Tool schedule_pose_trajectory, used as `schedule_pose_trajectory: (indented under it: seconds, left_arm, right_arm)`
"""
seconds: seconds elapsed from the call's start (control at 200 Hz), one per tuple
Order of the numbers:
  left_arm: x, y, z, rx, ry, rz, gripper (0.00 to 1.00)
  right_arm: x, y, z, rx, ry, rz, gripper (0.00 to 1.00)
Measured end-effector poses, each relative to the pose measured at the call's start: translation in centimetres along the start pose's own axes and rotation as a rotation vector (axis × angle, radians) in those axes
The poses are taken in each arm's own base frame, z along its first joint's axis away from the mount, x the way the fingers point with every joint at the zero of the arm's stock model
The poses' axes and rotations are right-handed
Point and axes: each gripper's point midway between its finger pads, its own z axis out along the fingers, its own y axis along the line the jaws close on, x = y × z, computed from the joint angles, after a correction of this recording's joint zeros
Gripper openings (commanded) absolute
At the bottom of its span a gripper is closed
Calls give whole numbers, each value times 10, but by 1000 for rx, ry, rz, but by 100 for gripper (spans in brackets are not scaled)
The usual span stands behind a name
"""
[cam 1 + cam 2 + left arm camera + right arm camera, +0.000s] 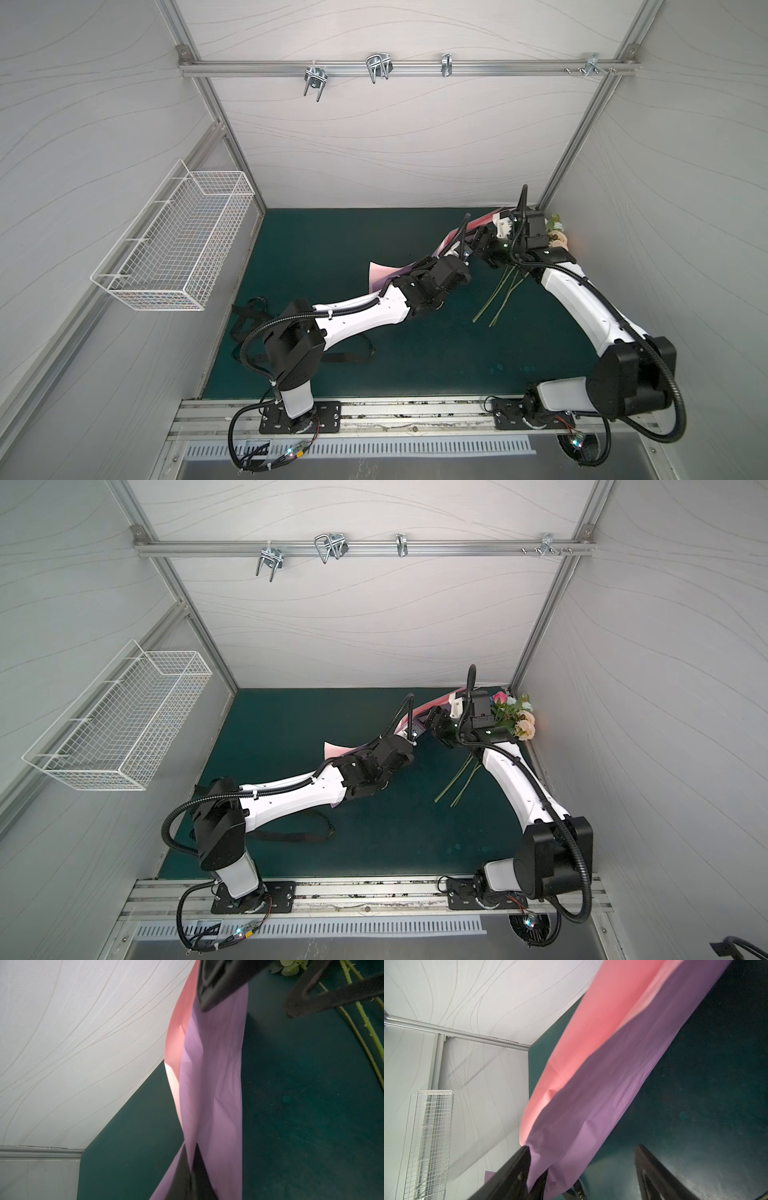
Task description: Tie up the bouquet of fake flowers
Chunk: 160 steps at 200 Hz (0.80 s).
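Matt, creased lilac paper sheet (214, 1064); white metal wire basket (178, 249); matt green mat (311, 1105)

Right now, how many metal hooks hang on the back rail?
4 on the rail: left hook, second hook, middle hook, far-right hook. None seems hidden.

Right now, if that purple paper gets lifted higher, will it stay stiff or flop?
Probably floppy: the purple paper bows and creases beyond the left claw pinching it. Likely light, since that single pinch holds up a long stretch. A hard tug might tear it.
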Motion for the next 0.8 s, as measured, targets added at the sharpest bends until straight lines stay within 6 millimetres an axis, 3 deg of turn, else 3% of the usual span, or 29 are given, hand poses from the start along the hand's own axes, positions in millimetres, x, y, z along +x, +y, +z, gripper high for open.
schedule_pose_trajectory:
  seconds: [0.37,0.8]
  left_arm:
    - [2,-7,0,40,7,-45,0]
    - [6,-12,0,60,14,-58,0]
  right_arm:
    - [11,14,7,-39,21,-24,77]
    - [16,15,14,-33,36,-31,36]
